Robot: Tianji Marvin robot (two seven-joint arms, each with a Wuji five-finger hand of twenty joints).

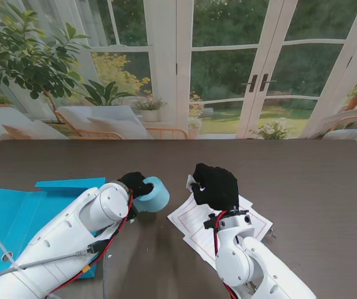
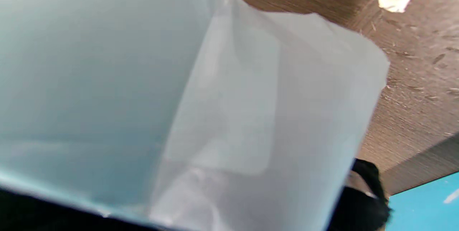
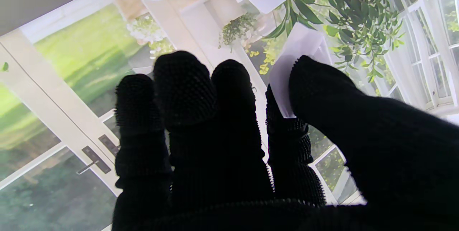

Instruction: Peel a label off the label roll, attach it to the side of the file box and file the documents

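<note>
Near the middle of the dark table (image 1: 303, 180), the left hand (image 1: 136, 184) is gripping the label roll (image 1: 153, 194) — a pale blue roll lying on its side, the black-gloved fingers wrapping its left end. From the left wrist, the roll's backing (image 2: 107, 91) is filling most of the view, with a loose translucent strip (image 2: 272, 116) peeling outward from it and one gloved fingertip (image 2: 365, 195) showing at the strip's edge.

Just to the right of the roll, the right hand (image 1: 215, 185) is hovering raised over the documents (image 1: 194, 219), which are lying fanned on the table nearer to me than the hand's knuckles. That hand is pinching a small white label (image 3: 297, 62) between thumb and index finger; the other three fingers (image 3: 183, 91) are curling close together beside the pinch. In the stand's view the label is showing only as a small white scrap (image 1: 190, 181) at the hand's left edge, between the hand and the roll, apart from the roll itself.

On the left side of the table, the blue file box (image 1: 16, 218) is lying flat and open, partly under the left arm — well apart from the label held in the right hand.
</note>
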